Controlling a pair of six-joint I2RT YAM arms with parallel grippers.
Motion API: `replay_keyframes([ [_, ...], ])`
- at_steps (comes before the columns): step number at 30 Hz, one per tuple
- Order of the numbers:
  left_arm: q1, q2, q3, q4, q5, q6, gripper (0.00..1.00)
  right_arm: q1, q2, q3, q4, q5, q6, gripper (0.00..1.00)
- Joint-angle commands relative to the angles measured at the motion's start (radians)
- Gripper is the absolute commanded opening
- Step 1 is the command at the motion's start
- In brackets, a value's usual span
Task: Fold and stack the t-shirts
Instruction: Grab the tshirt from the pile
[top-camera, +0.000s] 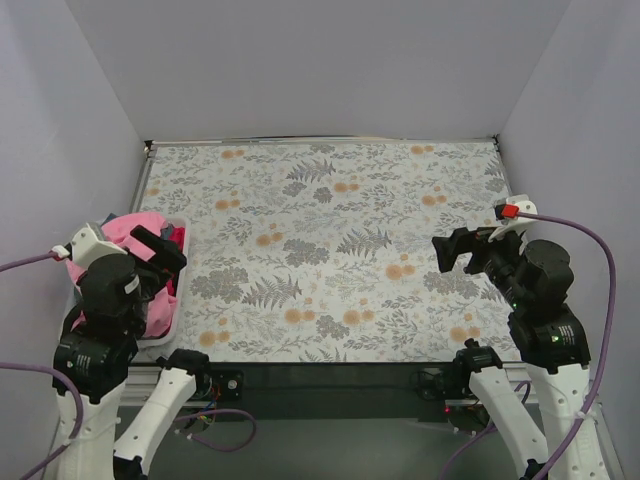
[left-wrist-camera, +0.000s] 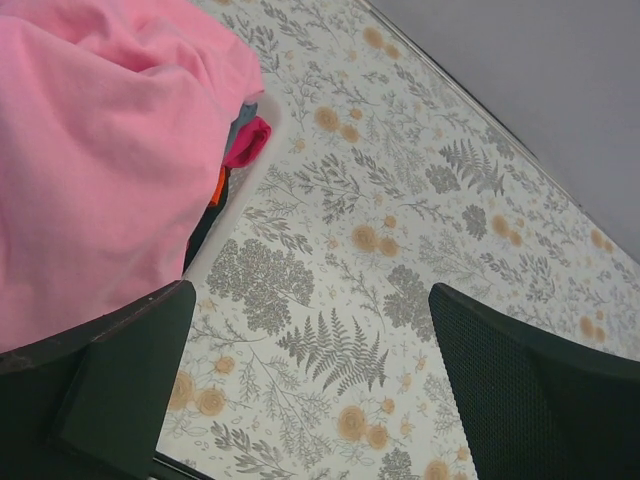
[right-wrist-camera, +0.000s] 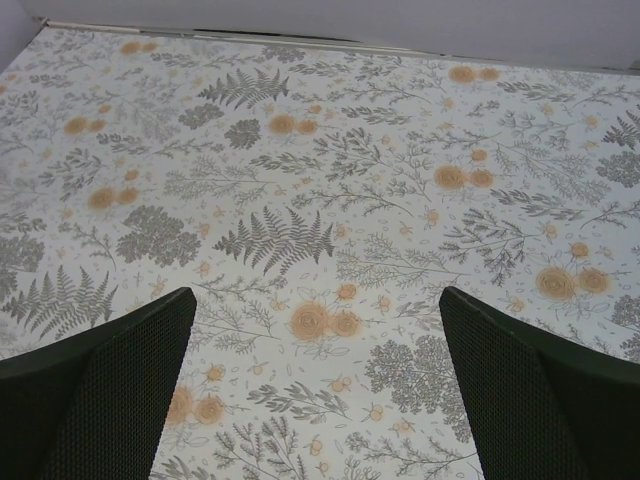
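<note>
desk (top-camera: 330, 250): floral cover, nothing laid out on it yet as far as I can see, so I reckon folding hasn't started.
basket (top-camera: 181, 285): white plastic, at the desk's left edge, right under my left arm.
shirts: all heaped in the basket. The pink shirt (left-wrist-camera: 100, 150) is on top and spills over the rim. A blue-grey one (left-wrist-camera: 240, 118) and a red one (left-wrist-camera: 250, 142) peek out underneath. Can't tell how many there are in total.
left gripper (top-camera: 165, 250): released, jaws wide, holding nothing. It hangs over the basket's rim, with the pink cloth just beside one finger in the wrist view.
right gripper (top-camera: 452, 255): also released and empty, hovering above bare desk on the right, well apart from the basket.
step in hand: my guess is getting the pink shirt out with the left arm.
doing it well: I'd go down on a raised fold of pink only, pinch one layer, and lift straight up so the ones below don't come along. Then I'd drop it mid-desk where the right arm can reach to help spread it flat.
</note>
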Motion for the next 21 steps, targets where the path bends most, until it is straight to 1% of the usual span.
replay_keyframes([
  [1,0.007,0.095,-0.002,-0.007,0.0,-0.006,0.98,0.009,0.013,0.009,0.041,-0.034,0.043,0.98],
  [4,0.007,0.162,0.009,0.013,-0.008,-0.006,0.98,0.009,0.042,-0.017,0.059,-0.064,0.069,0.98],
  [7,0.007,0.261,0.027,0.032,-0.07,-0.014,0.98,0.009,0.097,-0.039,0.076,-0.148,0.081,0.99],
  [8,0.007,0.284,0.036,0.029,-0.128,-0.023,0.98,0.009,0.111,-0.039,0.081,-0.167,0.081,0.98],
  [9,0.007,0.338,0.047,0.021,-0.161,-0.028,0.98,0.012,0.123,-0.041,0.084,-0.185,0.081,0.98],
  [11,0.007,0.386,0.077,0.015,-0.224,-0.043,0.98,0.026,0.145,-0.044,0.099,-0.222,0.081,0.98],
  [12,0.009,0.425,0.09,0.021,-0.271,-0.038,0.98,0.032,0.145,-0.047,0.104,-0.225,0.084,0.98],
  [13,0.01,0.451,0.102,0.024,-0.29,-0.031,0.98,0.039,0.143,-0.059,0.115,-0.227,0.089,0.98],
  [14,0.016,0.476,0.143,0.021,-0.307,-0.028,0.98,0.05,0.139,-0.065,0.121,-0.228,0.095,0.98],
  [15,0.03,0.523,0.159,0.012,-0.358,-0.022,0.98,0.056,0.137,-0.073,0.127,-0.233,0.103,0.98],
  [18,0.061,0.577,0.173,0.033,-0.455,-0.003,0.98,0.076,0.111,-0.099,0.139,-0.241,0.118,0.98],
  [21,0.125,0.605,0.157,0.068,-0.451,0.005,0.98,0.093,0.091,-0.114,0.145,-0.239,0.12,0.98],
])
